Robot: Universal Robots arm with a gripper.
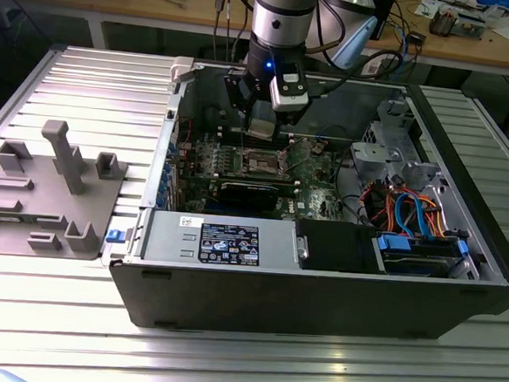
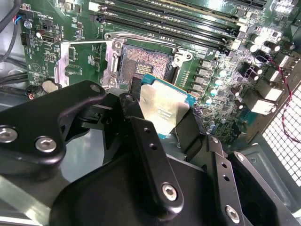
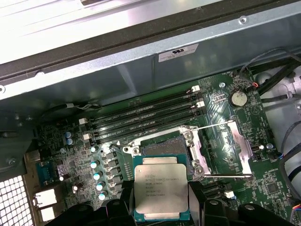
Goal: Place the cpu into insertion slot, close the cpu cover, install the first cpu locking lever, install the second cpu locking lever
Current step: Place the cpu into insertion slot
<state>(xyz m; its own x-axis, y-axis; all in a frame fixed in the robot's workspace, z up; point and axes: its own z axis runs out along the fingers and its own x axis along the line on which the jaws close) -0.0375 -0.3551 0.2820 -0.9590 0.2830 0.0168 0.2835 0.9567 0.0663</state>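
My gripper (image 1: pixel 261 126) hangs inside the open computer case, shut on the cpu (image 3: pixel 161 188), a flat silver-grey square chip held by two opposite edges. The chip (image 2: pixel 162 106) hovers tilted just beside and above the insertion slot (image 2: pixel 143 63), a square socket with a dark pinned centre and a shiny rim on the green board. In the first wrist view the insertion slot (image 3: pixel 167 147) lies partly behind the chip's far edge. The cpu cover (image 3: pixel 241 143) is swung open to one side of the socket, with thin wire levers along it. The black fingers (image 2: pixel 141 141) grip the chip's sides.
Long black memory slots (image 3: pixel 146 115) run just beyond the socket. A black graphics card (image 1: pixel 250 192) lies nearer the case front. A drive bay with coloured cables (image 1: pixel 410 215) is at the exterior view's right. A grey fixture (image 1: pixel 49 190) stands outside.
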